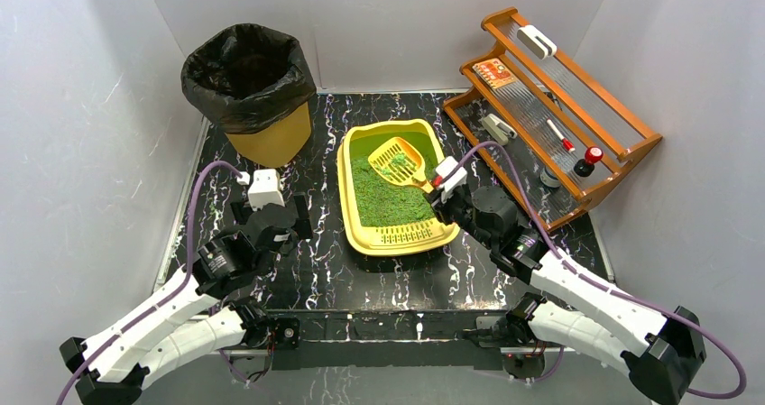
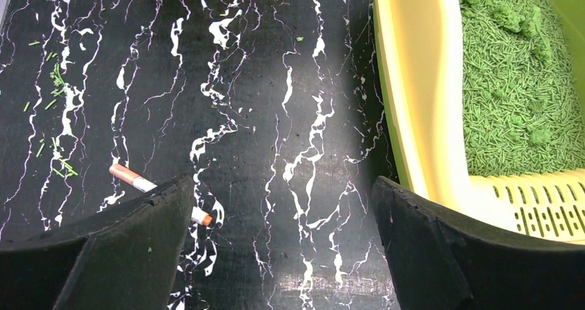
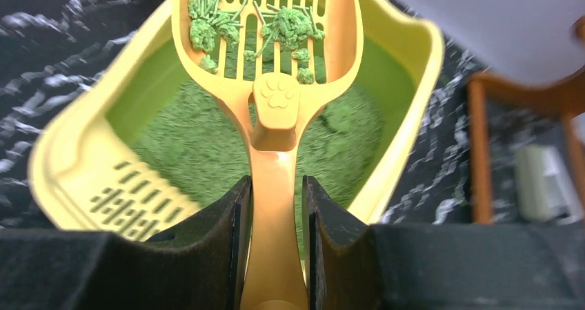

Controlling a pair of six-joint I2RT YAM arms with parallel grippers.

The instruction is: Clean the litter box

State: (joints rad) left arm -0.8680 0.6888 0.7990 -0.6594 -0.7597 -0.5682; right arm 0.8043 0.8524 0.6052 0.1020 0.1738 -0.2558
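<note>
The yellow litter box (image 1: 346, 166) sits mid-table with green litter (image 1: 388, 197) and a slotted grate (image 1: 408, 234) at its near end. My right gripper (image 1: 439, 188) is shut on the handle of the orange slotted scoop (image 1: 398, 161), which hangs above the litter and carries green clumps (image 3: 286, 27). In the right wrist view the scoop handle (image 3: 276, 206) runs between the two black fingers (image 3: 231, 220), right gripper (image 3: 276, 196). My left gripper (image 1: 271, 220) stands open over the bare tabletop left of the box; in its wrist view the left gripper (image 2: 283, 196) holds nothing, and the box wall (image 2: 410, 82) lies to its right.
A yellow bin with a black bag (image 1: 250, 89) stands at the back left. A wooden rack (image 1: 550, 107) with small items is at the back right. A thin orange-and-white stick (image 2: 134, 179) and loose green pellets (image 2: 55, 89) lie on the black marbled table (image 2: 262, 117).
</note>
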